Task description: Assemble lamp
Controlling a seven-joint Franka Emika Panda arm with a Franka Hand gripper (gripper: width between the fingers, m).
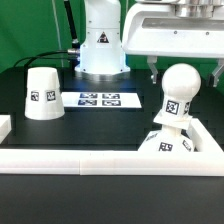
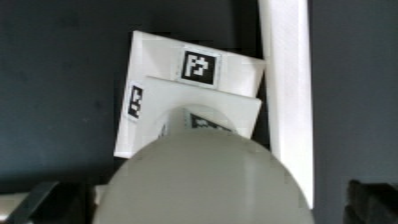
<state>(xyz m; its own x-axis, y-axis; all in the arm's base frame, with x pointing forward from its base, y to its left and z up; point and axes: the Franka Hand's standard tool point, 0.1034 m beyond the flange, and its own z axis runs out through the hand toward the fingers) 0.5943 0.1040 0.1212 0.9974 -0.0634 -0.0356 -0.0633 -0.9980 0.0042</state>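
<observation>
The white bulb (image 1: 179, 90) stands upright on the blocky square base (image 1: 168, 144), close to the rail at the exterior view's right. My gripper (image 1: 185, 72) is open and straddles the bulb's round head, one finger on each side with a gap to each. In the wrist view the bulb head (image 2: 196, 175) fills the space between the dark fingertips (image 2: 43, 205), with the tagged base (image 2: 199, 68) beyond it. The cone shade (image 1: 42, 93) stands apart at the exterior view's left, wide end down.
The marker board (image 1: 103, 99) lies flat in the middle of the black table. The long white rail (image 1: 100, 161) borders the front edge and also shows in the wrist view (image 2: 285, 90). The arm's white pedestal (image 1: 100, 45) stands at the back.
</observation>
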